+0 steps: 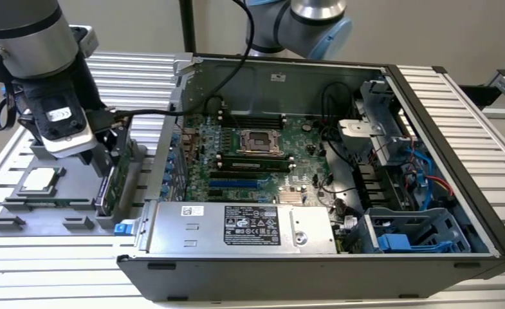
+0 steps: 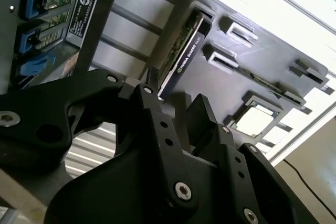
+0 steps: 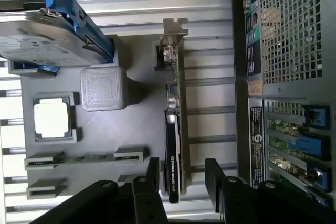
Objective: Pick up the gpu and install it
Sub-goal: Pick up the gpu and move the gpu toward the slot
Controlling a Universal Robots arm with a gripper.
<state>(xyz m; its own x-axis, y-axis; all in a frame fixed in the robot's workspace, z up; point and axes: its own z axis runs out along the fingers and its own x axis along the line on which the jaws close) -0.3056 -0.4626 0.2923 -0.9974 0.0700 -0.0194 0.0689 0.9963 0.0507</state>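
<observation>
The gpu (image 3: 175,140) stands on its edge in a slot of the grey parts tray (image 3: 142,114), its silver end bracket (image 3: 174,29) at the far end from my gripper. Its black shroud and green board edge are seen in the second wrist view (image 2: 185,50). In the exterior view the gpu (image 1: 110,187) is just left of the computer case. My gripper (image 3: 184,178) is open, with one finger on each side of the card's near end and a gap to both faces. It hangs right over the card (image 1: 108,161) and shows in the second wrist view (image 2: 176,98).
The open computer case (image 1: 441,129) with its motherboard (image 1: 252,151) and power supply (image 1: 244,226) lies right beside the tray. On the tray are a silver hard drive with blue rails (image 3: 52,30), a processor chip (image 3: 51,119) and a memory stick (image 3: 84,157). Slatted table top (image 1: 46,270) surrounds everything.
</observation>
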